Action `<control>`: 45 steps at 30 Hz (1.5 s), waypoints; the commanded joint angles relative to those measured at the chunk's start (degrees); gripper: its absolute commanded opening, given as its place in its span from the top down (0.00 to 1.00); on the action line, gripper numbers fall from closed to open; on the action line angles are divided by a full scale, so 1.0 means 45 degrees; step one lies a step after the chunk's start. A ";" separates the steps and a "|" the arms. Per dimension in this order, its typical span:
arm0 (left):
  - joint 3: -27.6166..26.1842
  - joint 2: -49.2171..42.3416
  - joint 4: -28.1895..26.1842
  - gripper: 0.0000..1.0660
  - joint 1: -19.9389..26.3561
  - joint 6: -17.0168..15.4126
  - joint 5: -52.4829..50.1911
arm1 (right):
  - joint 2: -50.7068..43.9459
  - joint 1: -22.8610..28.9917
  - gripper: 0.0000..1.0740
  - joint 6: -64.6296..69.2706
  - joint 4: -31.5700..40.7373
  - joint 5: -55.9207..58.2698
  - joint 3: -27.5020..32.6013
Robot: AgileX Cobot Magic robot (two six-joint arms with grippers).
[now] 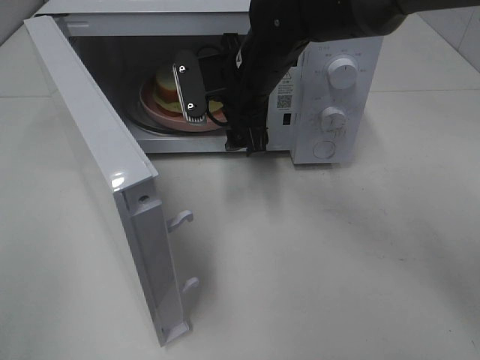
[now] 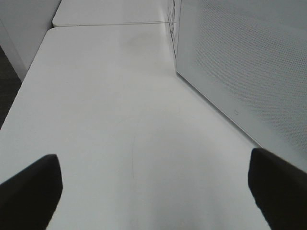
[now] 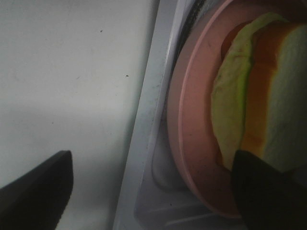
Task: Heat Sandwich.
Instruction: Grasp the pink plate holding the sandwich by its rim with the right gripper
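Observation:
The sandwich (image 1: 166, 85), white bread with green lettuce and red filling, lies on a round pink plate (image 1: 161, 114) inside the open microwave (image 1: 337, 97). My right gripper (image 1: 202, 101) reaches into the cavity at the plate's front edge. In the right wrist view the gripper (image 3: 153, 191) is open. One finger hangs over the table and the other is beside the sandwich (image 3: 259, 96) at the rim of the plate (image 3: 192, 134). My left gripper (image 2: 153, 191) is open and empty, low over the white table.
The microwave door (image 1: 97, 165) swings out to the front left, with its latch hooks facing in. The door's perforated panel (image 2: 249, 62) stands close beside my left gripper. The control knobs (image 1: 343, 73) are on the microwave's right. The white table (image 1: 337, 247) spreads in front.

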 commanded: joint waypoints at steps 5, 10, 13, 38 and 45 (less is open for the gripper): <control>0.0038 -0.0344 -0.0051 0.06 0.0064 0.0013 -0.0102 | 0.0917 0.0051 0.22 0.0089 0.0038 -0.0013 -0.1210; 0.0038 -0.0344 -0.0038 0.06 0.0064 0.0000 -0.0102 | 0.1579 0.0051 0.22 0.0089 0.0051 0.0331 -0.2063; 0.0038 -0.0344 -0.0038 0.06 0.0064 0.0000 -0.0102 | 0.2050 0.0051 0.23 0.0089 0.0051 0.0407 -0.2597; 0.0038 -0.0344 0.0051 0.06 0.0064 0.0013 -0.0102 | 0.3361 0.0051 0.52 0.0051 0.0802 0.1413 -0.3450; 0.0038 -0.0344 0.0051 0.06 0.0064 0.0013 -0.0102 | 0.3412 0.0025 0.96 0.0051 0.1019 0.1451 -0.3438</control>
